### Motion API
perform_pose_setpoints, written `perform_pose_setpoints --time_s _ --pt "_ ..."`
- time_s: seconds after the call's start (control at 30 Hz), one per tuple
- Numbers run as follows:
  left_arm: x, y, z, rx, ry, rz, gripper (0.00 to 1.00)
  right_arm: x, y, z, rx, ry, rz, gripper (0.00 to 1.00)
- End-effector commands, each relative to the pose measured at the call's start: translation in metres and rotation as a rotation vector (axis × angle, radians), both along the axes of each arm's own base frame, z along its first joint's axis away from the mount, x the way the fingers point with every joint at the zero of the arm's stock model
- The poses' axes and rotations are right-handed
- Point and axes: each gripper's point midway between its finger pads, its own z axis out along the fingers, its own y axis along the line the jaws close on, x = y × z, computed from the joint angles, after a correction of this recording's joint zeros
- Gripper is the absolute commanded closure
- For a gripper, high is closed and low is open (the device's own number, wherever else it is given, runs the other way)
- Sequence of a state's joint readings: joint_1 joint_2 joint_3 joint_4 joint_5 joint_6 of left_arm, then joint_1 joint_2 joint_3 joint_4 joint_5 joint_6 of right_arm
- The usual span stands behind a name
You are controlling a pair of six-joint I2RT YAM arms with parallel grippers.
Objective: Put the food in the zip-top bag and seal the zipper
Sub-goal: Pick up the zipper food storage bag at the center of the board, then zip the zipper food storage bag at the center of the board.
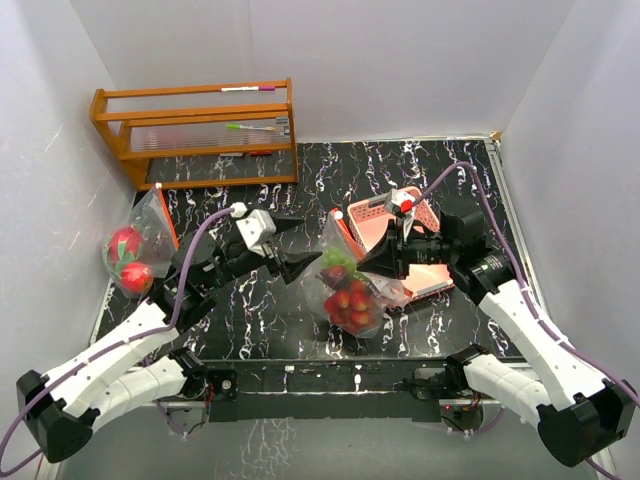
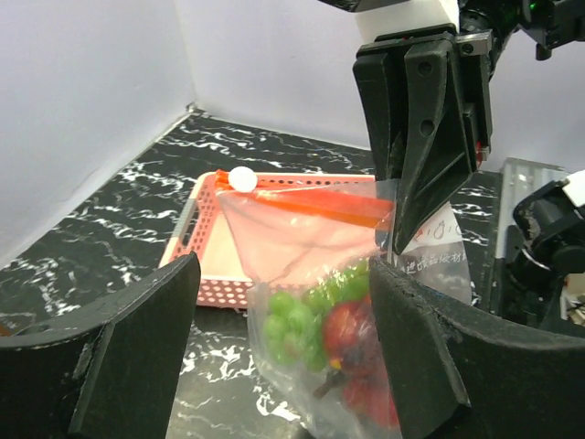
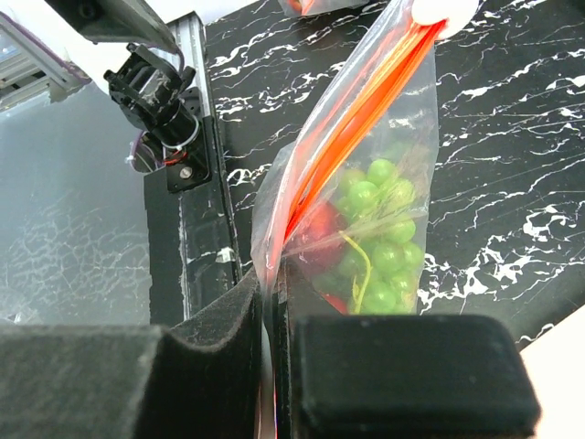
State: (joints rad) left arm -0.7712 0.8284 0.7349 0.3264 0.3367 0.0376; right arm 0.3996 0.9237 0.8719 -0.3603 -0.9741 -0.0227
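Our right gripper [image 3: 272, 285] pinches the rim of the zip-top bag [image 1: 352, 290] at table centre, with grapes [image 3: 377, 240] and red fruit [image 1: 349, 303] inside. Our left gripper [image 2: 285, 270] stands wide, straddling the bag's 9 o'clock side.

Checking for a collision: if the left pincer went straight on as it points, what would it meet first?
Probably the zip-top bag of green grapes and red fruit, pinched by the right pincer, right ahead of the open left pincer; depth is unclear.
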Motion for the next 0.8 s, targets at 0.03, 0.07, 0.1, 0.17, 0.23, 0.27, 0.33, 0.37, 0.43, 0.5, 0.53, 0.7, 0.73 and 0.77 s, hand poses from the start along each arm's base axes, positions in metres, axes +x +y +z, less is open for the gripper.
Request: perform_pose_setpoints --time_s 0.03,0.07,0.1,0.17,0.23,0.27,0.33,0.37,0.43,0.5,0.53,0.7,0.73,0.77 --pt "-0.006 -0.022 0.032 -0.067 -0.032 -0.13 0.28 -0.009 0.003 0.034 0.059 -0.12 0.06 0.92" --pt "-0.005 -0.025 0.031 -0.064 -0.025 -0.14 0.29 -0.01 0.002 0.036 0.058 -0.125 0.062 0.92" --pt "-0.004 -0.027 0.032 -0.066 -0.023 -0.148 0.29 -0.011 0.002 0.037 0.056 -0.127 0.065 0.92" --pt "-0.003 -0.03 0.033 -0.071 -0.015 -0.166 0.3 -0.013 0.001 0.039 0.054 -0.134 0.069 0.92" --pt "-0.003 -0.033 0.035 -0.073 -0.008 -0.191 0.32 -0.016 0.0 0.042 0.057 -0.144 0.072 0.92" --pt "-0.003 -0.034 0.035 -0.069 -0.005 -0.207 0.33 -0.017 0.0 0.044 0.06 -0.152 0.072 0.92" --pt "-0.003 -0.035 0.032 -0.063 0.011 -0.234 0.35 -0.019 -0.001 0.048 0.065 -0.162 0.077 0.92" --pt "-0.002 -0.034 0.031 -0.065 0.019 -0.239 0.36 -0.02 -0.001 0.049 0.066 -0.166 0.077 0.92" --pt "0.0 -0.033 0.03 -0.075 0.032 -0.251 0.41 -0.021 -0.002 0.05 0.065 -0.171 0.076 0.92" --pt "-0.001 -0.031 0.031 -0.1 0.049 -0.275 0.46 -0.021 -0.002 0.051 0.062 -0.171 0.074 0.92" --pt "-0.001 -0.031 0.031 -0.109 0.054 -0.288 0.47 -0.021 -0.002 0.051 0.062 -0.171 0.075 0.92" --pt "0.005 -0.033 0.026 -0.119 0.091 -0.297 0.44 -0.025 -0.003 0.054 0.067 -0.182 0.086 0.92" --pt "0.005 -0.034 0.027 -0.127 0.096 -0.304 0.44 -0.026 -0.004 0.055 0.065 -0.181 0.085 0.92" --pt "0.005 -0.035 0.028 -0.134 0.102 -0.316 0.44 -0.026 -0.004 0.056 0.065 -0.185 0.084 0.92"
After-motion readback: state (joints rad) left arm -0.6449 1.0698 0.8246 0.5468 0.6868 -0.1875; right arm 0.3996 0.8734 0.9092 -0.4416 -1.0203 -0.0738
